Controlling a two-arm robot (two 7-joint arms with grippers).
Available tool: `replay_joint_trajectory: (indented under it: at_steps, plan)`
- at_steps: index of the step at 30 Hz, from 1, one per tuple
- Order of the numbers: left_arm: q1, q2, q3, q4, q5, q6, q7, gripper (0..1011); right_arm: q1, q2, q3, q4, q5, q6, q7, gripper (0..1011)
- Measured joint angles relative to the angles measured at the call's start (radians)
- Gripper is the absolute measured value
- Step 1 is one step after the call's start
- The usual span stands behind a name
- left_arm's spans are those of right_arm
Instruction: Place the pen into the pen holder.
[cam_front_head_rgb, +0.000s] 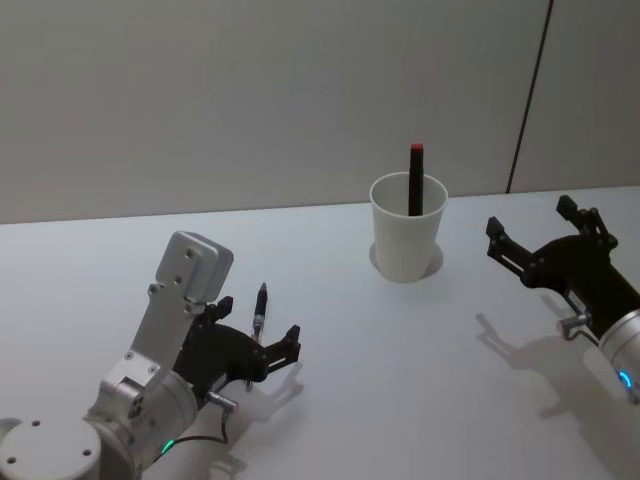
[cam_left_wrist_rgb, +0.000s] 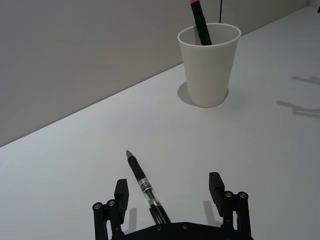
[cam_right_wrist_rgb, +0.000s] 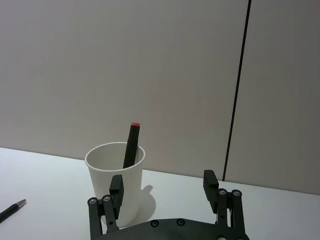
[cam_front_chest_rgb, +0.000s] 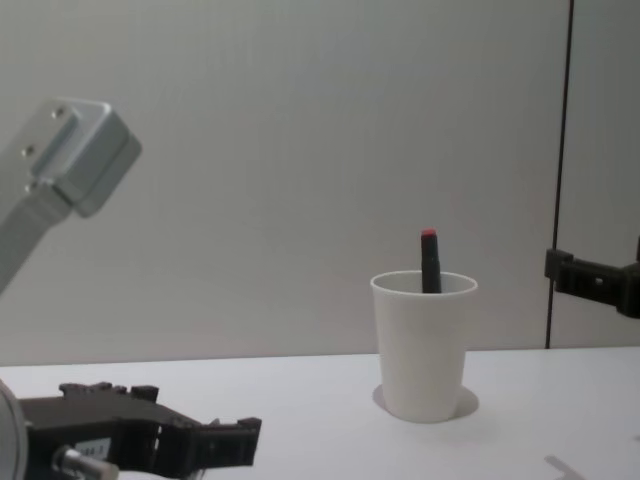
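pen (cam_front_head_rgb: 258, 310): black, one unit. it lies flat on the table (cam_front_head_rgb: 400, 380) towards the front left corner, with its tip aimed at the back edge. not yet lifted.

left gripper (cam_front_head_rgb: 259, 324): the arm nearer the pen. its fingers are spread wide and low over the table, one on each side of the barrel. in the left wrist view the pen (cam_left_wrist_rgb: 142, 181) runs straight out from under the palm, closer to one finger than the other. the long axis lies across the closing line, so i judge a plain squeeze would catch it. i cannot tell whether the fingers reach table level.

pen holder (cam_front_head_rgb: 405, 250): white paper cup, upright, near the back edge and right of centre, well apart from the pen. it already holds a black marker (cam_front_head_rgb: 415, 180) with a red cap, leaning on the rim.

right gripper (cam_front_head_rgb: 530, 220): fingers apart, empty, hovering near the right edge and the pen holder. idle, as i read it.

next move, my estimate: close, lift, carry back and right.
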Motion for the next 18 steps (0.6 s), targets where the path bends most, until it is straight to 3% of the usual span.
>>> replay_joint_trajectory:
  at_steps: [18]
  plan:
    - [-0.031,-0.05,0.008,0.036,0.036,0.093,0.001,1001,0.0,0.0,0.0,0.0,0.0,0.0,0.0,1001]
